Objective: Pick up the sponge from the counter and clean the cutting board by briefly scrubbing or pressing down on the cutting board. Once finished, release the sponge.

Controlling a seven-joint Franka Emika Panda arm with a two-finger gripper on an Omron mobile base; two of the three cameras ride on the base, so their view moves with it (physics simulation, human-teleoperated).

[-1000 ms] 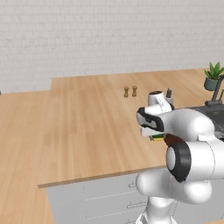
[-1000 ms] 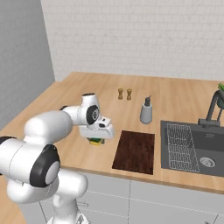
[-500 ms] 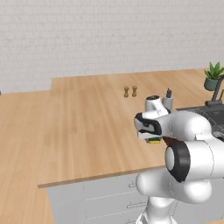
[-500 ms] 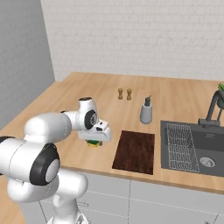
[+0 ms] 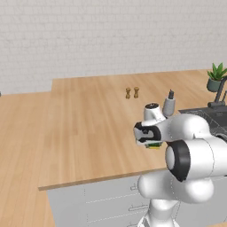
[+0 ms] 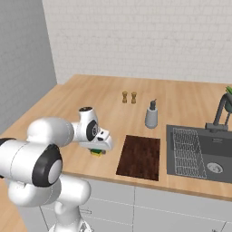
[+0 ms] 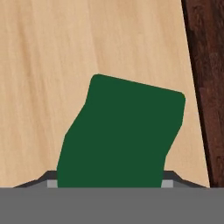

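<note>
**Ana:** Since a second ago the pincer [image 6: 98, 151] has barely moved along the counter [image 6: 68, 104], taking the sponge [image 6: 97, 152] with it; it was no farther from the cutting board's left edge before.

**Ben:** Is it gripping the sponge?

**Ana:** Yes. In the hand view the sponge's [image 7: 122, 133] dark green top sits between the two finger tips [image 7: 168, 178], which are closed against its sides. From the right base view a strip of yellow shows under the green, low over the counter; I cannot tell whether it touches the wood.

**Ben:** And relative to the board?

**Ana:** The sponge is just left of the board, near its left edge but not over it. In the hand view the board [image 7: 205, 83] runs along the right side, with bare counter [image 7: 65, 48] between it and the sponge.

**Ben:** What else is around the board?

**Ana:** Behind it stands a grey soap bottle [image 6: 151, 115], farther back two small brown shakers [image 6: 129, 97]. To the board's right is the sink [image 6: 206, 156] with a metal grid [image 6: 186, 147] and a dark faucet [image 6: 219, 113]. From the left base view the sponge [image 5: 153, 145] peeks out beneath the white hand.
</note>
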